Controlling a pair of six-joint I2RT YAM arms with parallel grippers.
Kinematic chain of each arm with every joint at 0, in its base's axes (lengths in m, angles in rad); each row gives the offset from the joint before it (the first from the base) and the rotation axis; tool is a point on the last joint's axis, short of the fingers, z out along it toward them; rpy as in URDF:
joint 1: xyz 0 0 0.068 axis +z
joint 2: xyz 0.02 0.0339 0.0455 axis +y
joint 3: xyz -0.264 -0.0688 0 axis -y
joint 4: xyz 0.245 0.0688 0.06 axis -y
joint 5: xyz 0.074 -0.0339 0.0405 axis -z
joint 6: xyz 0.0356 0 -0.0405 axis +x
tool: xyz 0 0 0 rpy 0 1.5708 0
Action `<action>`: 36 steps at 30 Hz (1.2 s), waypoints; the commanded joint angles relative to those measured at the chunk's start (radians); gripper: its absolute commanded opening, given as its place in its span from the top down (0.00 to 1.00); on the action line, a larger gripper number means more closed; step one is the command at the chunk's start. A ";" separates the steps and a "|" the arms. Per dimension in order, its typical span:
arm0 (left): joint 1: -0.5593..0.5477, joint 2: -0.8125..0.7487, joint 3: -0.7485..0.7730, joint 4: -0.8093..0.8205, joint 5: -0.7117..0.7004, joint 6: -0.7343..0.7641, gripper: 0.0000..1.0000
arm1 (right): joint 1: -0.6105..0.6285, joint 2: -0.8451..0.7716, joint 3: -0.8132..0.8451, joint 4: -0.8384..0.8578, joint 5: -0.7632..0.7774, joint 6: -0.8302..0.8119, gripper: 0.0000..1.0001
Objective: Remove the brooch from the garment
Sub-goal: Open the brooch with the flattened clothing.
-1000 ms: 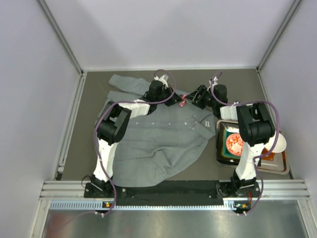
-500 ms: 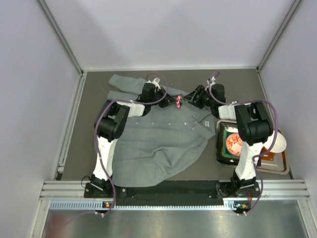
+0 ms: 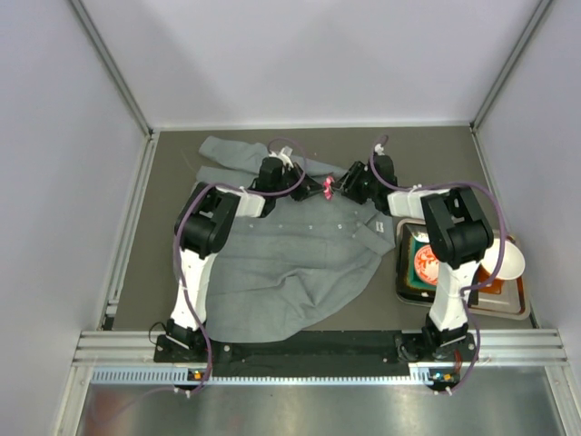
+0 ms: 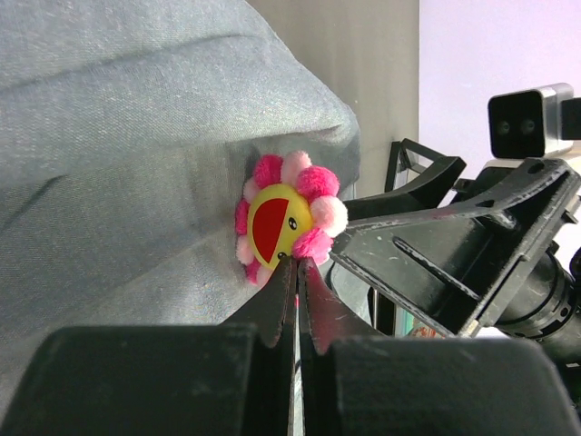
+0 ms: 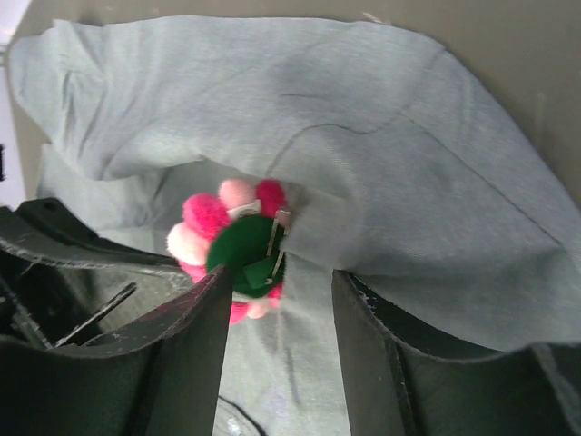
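My left hand (image 4: pixel 292 265) was pinched fully closed, its tips meeting the lower rim of the brooch (image 4: pixel 289 218), a fuzzy pink pom-pom flower with a smooth yellow face. My right hand (image 5: pixel 280 283) stood part open, flanking the brooch's green back and metal pin, clear of the rumpled grey garment (image 5: pixel 408 163).

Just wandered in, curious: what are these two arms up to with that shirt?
They are working on a pink flower brooch already off the grey shirt. The jaws of the left arm are shut at the brooch's lower edge, and those of the right arm stand open on either side of it, not yet gripping.
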 commanded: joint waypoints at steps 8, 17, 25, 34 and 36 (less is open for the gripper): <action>-0.035 0.021 -0.035 0.063 -0.033 -0.003 1.00 | 0.013 -0.002 0.044 -0.018 0.062 0.021 0.58; -0.038 0.009 -0.046 0.037 -0.061 0.025 1.00 | 0.015 0.021 0.071 0.013 0.028 -0.013 0.65; -0.035 -0.013 -0.069 0.012 -0.092 0.053 1.00 | 0.015 0.061 0.103 0.024 -0.007 -0.022 0.74; -0.035 -0.004 -0.061 0.002 -0.093 0.057 1.00 | 0.022 0.081 0.126 0.010 -0.018 -0.027 0.70; -0.035 -0.004 -0.060 0.000 -0.095 0.057 1.00 | 0.025 0.084 0.129 0.015 -0.021 -0.028 0.70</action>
